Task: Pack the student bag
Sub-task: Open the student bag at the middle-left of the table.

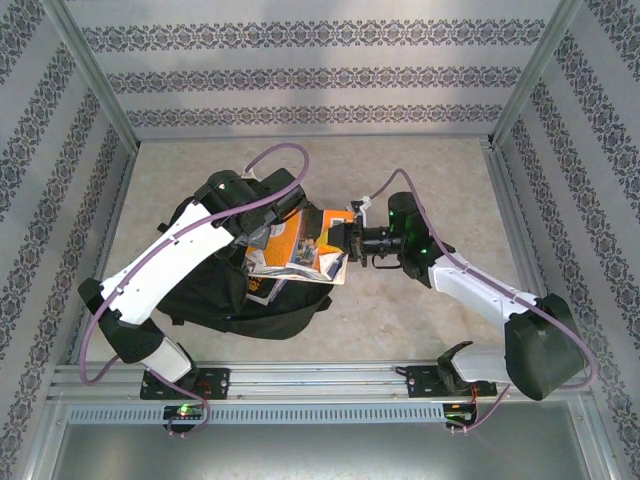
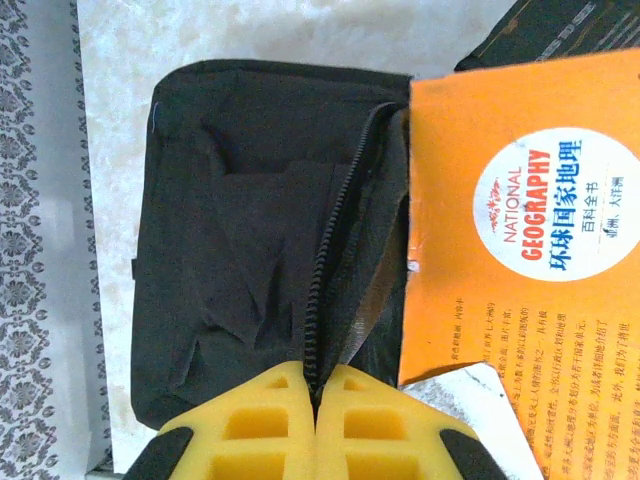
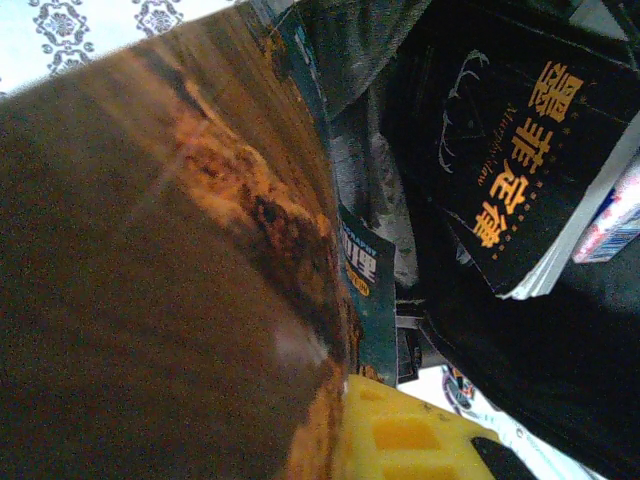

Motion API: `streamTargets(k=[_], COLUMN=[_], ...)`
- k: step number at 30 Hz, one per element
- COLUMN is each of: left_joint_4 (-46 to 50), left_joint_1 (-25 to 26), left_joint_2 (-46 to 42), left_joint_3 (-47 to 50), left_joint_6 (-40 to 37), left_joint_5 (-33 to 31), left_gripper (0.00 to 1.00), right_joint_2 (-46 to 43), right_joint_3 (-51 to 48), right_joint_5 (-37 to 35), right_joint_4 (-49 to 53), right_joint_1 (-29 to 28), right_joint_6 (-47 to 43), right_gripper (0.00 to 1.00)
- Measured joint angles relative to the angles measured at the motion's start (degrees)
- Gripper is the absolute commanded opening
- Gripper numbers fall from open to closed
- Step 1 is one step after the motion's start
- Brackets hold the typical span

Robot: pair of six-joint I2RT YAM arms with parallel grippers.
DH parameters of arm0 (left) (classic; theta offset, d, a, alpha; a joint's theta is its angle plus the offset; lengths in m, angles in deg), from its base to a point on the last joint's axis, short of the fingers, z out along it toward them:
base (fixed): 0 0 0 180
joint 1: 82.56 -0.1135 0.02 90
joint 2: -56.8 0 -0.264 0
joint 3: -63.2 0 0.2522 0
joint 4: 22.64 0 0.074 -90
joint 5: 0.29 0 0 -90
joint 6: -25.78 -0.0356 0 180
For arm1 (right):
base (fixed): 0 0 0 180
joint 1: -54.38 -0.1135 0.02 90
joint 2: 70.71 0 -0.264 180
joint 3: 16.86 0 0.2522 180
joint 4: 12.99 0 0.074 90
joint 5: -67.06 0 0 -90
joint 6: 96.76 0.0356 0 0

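The student bag [image 1: 235, 300] is a black fabric backpack lying left of centre on the table. My left gripper [image 2: 318, 388] is shut on the bag's [image 2: 250, 240] zipper edge, and the zipper runs straight in between the yellow fingers. An orange National Geography book [image 2: 520, 230] lies partly in the bag's opening. My right gripper [image 1: 345, 238] holds that orange book [image 1: 300, 240] by its right edge. In the right wrist view the book's cover [image 3: 180, 280] is pressed against one yellow finger [image 3: 410, 435]; the other finger is hidden behind it.
A black-covered book [image 3: 520, 160] with orange characters lies inside the bag beside the orange one. White printed pages [image 1: 300, 265] lie under the orange book. Bare tabletop [image 1: 430, 170] stretches behind and to the right. Metal frame posts and patterned walls enclose the table.
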Motion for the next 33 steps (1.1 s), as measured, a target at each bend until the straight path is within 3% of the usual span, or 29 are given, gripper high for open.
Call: streamTargets(k=[5,6,7,8,10,17,20,22,25,26,33], left_joint_4=[0.0,0.0,0.1,0.1,0.0,0.0,0.0,0.0,0.0,0.0,0.4], left_joint_1=[0.0,0.0,0.0,0.0,0.0,0.0,0.0,0.0,0.0,0.0,-0.4], left_joint_2=[-0.1,-0.3,-0.4,-0.5,-0.7,-0.7,-0.7,-0.7,-0.4,-0.3,-0.1], left_joint_3=[-4.2,-4.4,-4.3,-4.2,-3.2,1.6,1.9,2.6,3.1,3.1,-2.3], left_joint_6=[0.0,0.0,0.0,0.0,0.3,0.9,0.9,0.8,0.9,0.7,1.3], left_joint_5=[2.5,3.6,5.0,6.0,7.4,7.8,7.8,7.6,7.6,7.6,7.0], left_gripper=[0.02,0.11,0.29,0.42,0.55,0.69,0.62,0.44,0.06,0.0,0.0], right_joint_2=[-2.1,-2.1,-2.1,-2.1,-2.1,-2.1,-2.1,-2.1,-2.1,-2.1,-2.5], right_joint_3=[-3.0,-3.3,-3.5,-3.7,-3.7,-3.7,-3.6,-3.6,-3.6,-3.6,-3.9], right_joint_5=[0.0,0.0,0.0,0.0,0.0,0.0,0.0,0.0,0.0,0.0,-0.1], right_joint_4=[1.5,1.8,2.0,2.2,2.4,2.4,2.4,2.4,2.4,2.4,5.6], right_joint_1=[1.9,1.9,1.9,1.9,1.6,1.0,1.0,1.0,1.0,1.0,1.1], right_joint_6=[-1.2,-1.5,-1.6,-1.7,-1.8,-1.8,-1.8,-1.8,-1.8,-1.9,-4.6], right_gripper=[0.0,0.0,0.0,0.0,0.0,0.0,0.0,0.0,0.0,0.0,0.0])
